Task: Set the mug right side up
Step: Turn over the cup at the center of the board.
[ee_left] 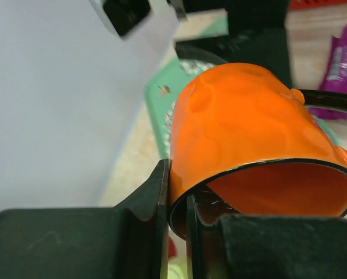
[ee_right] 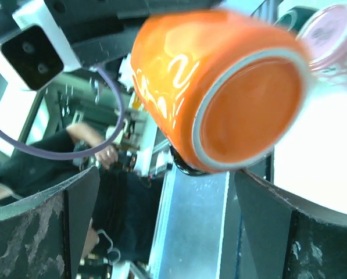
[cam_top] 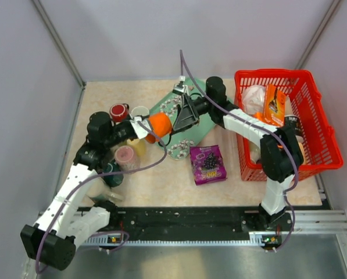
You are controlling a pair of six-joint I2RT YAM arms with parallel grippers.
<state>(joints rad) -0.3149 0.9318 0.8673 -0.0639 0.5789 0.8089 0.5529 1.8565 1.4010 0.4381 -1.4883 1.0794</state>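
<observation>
An orange mug [cam_top: 160,123] with a black rim hangs on its side above the table between my two arms. The left gripper [cam_top: 145,127] is shut on the mug's rim; in the left wrist view one finger presses the outer wall and the other sits inside the mouth of the mug [ee_left: 249,128], with the gripper [ee_left: 179,203] pinching the rim. My right gripper [cam_top: 176,119] stands open at the mug's base end. The right wrist view shows the mug's underside [ee_right: 219,81] with the gripper [ee_right: 164,192] spread wide, neither finger touching it.
A green mat [cam_top: 202,131] with a white blossom pattern lies under the mug. A purple packet [cam_top: 208,164] lies in front. A red basket [cam_top: 321,133] with packets stands at the right. A pink cup [cam_top: 125,156], a red cup [cam_top: 119,111] and a white cup [cam_top: 140,111] crowd the left.
</observation>
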